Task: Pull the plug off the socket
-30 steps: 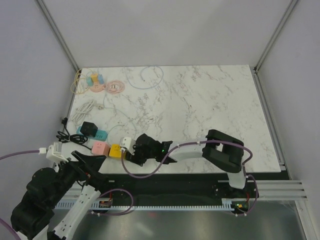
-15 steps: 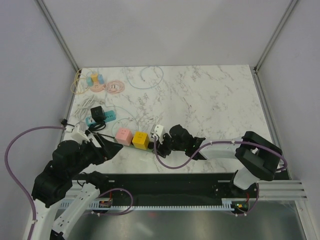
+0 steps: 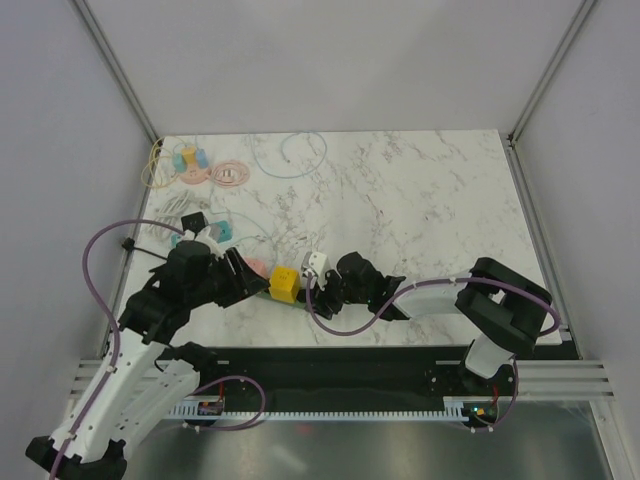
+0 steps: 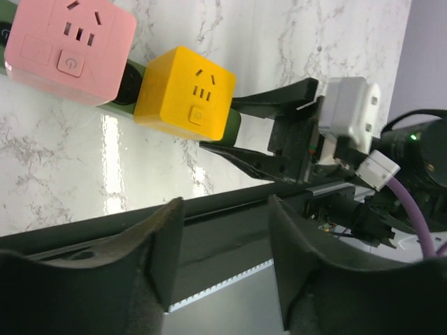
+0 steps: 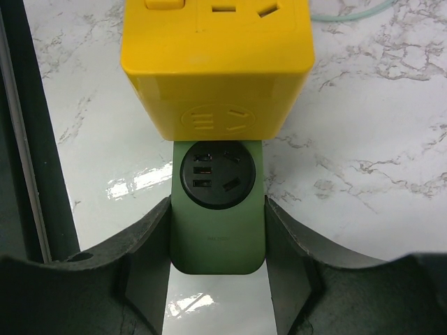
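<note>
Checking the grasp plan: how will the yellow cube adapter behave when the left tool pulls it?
The yellow cube adapter looks like rigid, glossy plastic with rounded edges, so it probably won't deform but may slip. It seems seated on the green strip, pinched by the right tool, so the strip likely stays put.

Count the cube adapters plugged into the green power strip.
2. The yellow cube sits beside the empty end socket of the green power strip; the pink cube sits next to it. The left arm may hide more.
</note>
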